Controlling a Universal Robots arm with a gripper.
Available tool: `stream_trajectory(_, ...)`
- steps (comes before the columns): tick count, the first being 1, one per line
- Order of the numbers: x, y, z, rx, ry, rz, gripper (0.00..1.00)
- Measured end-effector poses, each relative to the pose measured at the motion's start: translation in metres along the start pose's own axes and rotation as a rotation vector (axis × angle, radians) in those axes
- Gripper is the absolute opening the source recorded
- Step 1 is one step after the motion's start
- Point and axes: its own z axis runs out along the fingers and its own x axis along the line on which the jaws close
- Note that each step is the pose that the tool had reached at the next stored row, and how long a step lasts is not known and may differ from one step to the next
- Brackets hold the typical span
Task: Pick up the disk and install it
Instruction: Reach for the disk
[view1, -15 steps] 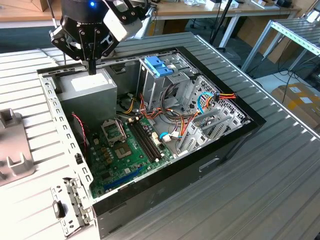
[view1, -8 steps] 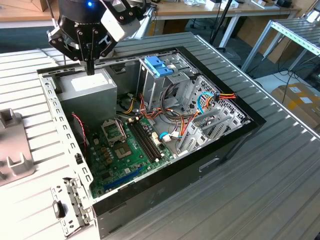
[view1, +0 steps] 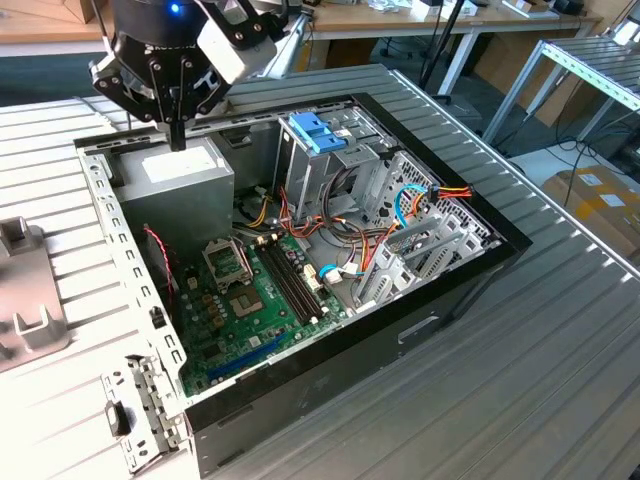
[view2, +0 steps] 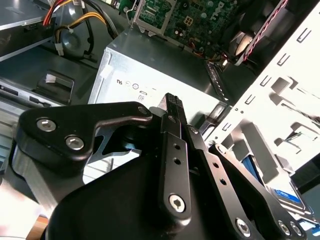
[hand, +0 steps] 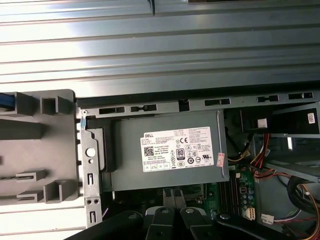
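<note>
Grey ribbed metal fills the exterior view: a table (view1: 520, 330) carrying an open computer case (view1: 400, 345). Its green motherboard (view1: 250, 300) is bare, and orange and red cables (view1: 445, 190) are bundled toward the exterior view's right. A pale blue bracket (view1: 315, 130) stands up at the drive cage. We see the gripper (view1: 178, 138) hanging straight down from the arm over the grey power supply (view1: 195, 170), fingers pressed together on nothing. A grey holder (view1: 25, 290) sits outside the case, on the exterior view's left.

Over to the second wrist view, where we look along the gripper (view2: 172, 102). Its black fingers are squeezed shut, with the power supply (view2: 150, 75) right beyond the tip. Past the perforated case wall (view2: 280, 115) a blue patch (view2: 287, 196) peeks out. We cannot say for sure what it is.

First wrist view now. The power supply (hand: 170, 150) shows its white label, and the closed gripper (hand: 172, 197) is close beside it. Across the case wall (hand: 90, 160) lies the holder (hand: 40, 145). At its far corner we catch a bright blue strip, which looks like a rail of the disk (hand: 6, 100). It lies outside the case, well apart from the gripper, with the wall between them.
</note>
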Motion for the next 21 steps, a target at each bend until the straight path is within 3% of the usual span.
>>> stream_trajectory(21,0.0118,-0.0009,-0.0003,-0.0001,0.0000,0.000,0.11)
